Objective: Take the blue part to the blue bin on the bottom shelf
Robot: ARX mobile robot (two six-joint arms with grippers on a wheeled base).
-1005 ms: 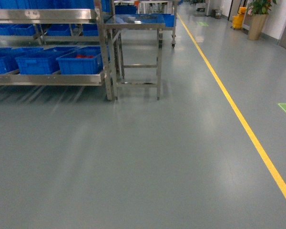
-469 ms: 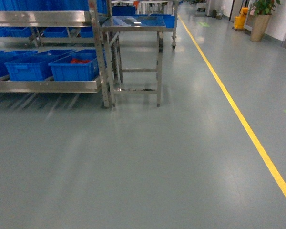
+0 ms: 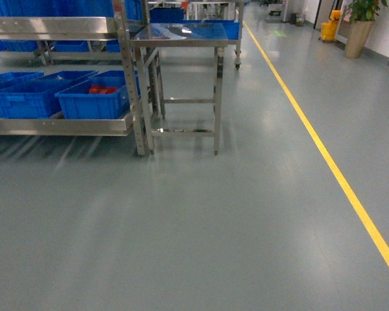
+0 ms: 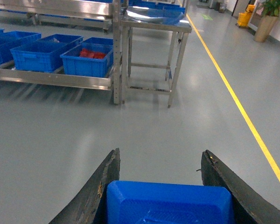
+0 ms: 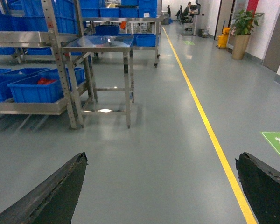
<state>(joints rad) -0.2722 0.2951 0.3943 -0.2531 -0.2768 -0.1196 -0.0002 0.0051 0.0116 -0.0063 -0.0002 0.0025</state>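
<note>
Blue part (image 4: 169, 203) sits gripped between the left claw (image 4: 161, 186) fingers; the bottom shelf (image 4: 60, 80) lies well ahead, leftward. The right claw (image 5: 161, 186) gapes empty.

Crates sit side by side on the bottom shelf (image 3: 58, 124) at far left, a desk (image 3: 181, 32) just right of the rack, floor line (image 3: 324, 155) running further right.
</note>
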